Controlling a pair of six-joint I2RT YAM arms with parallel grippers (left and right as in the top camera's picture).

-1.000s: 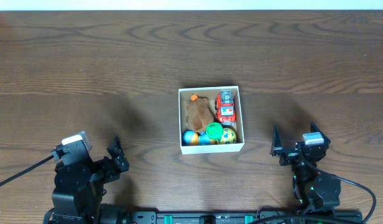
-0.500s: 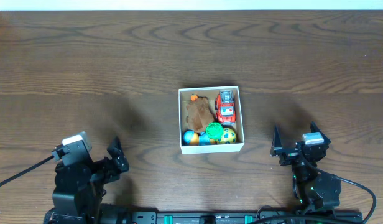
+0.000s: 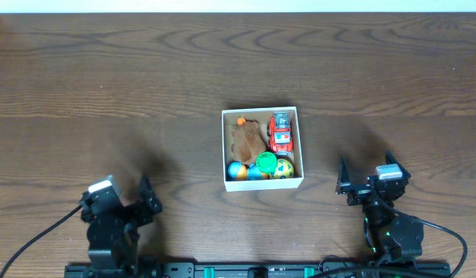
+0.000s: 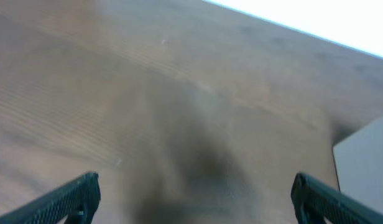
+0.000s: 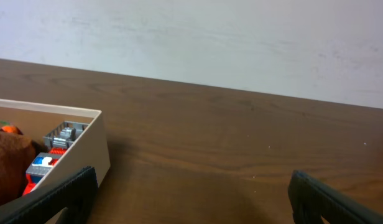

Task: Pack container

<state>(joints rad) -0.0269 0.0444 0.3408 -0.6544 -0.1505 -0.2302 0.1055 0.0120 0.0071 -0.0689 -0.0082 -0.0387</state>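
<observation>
The container (image 3: 263, 184), a small square white box, sits at the table's middle. Inside lie a brown plush toy (image 3: 247, 140), a red toy truck (image 3: 280, 132), a green ball (image 3: 266, 161), a blue ball (image 3: 236, 170) and a yellow-green ball (image 3: 284, 168). My left gripper (image 3: 145, 193) is open and empty at the front left, well left of the box; its wrist view (image 4: 194, 196) shows bare wood and the box's corner (image 4: 365, 162). My right gripper (image 3: 362, 181) is open and empty at the front right; its wrist view (image 5: 191, 196) shows the box wall (image 5: 86, 152) and the truck (image 5: 51, 152).
The brown wooden table (image 3: 107, 85) spreads to all sides of the box. A pale wall (image 5: 210, 37) rises beyond the far table edge. Both arm bases stand at the front edge.
My left arm has shifted a little to the right and back toward the front edge. The right arm and the box contents have not moved.
</observation>
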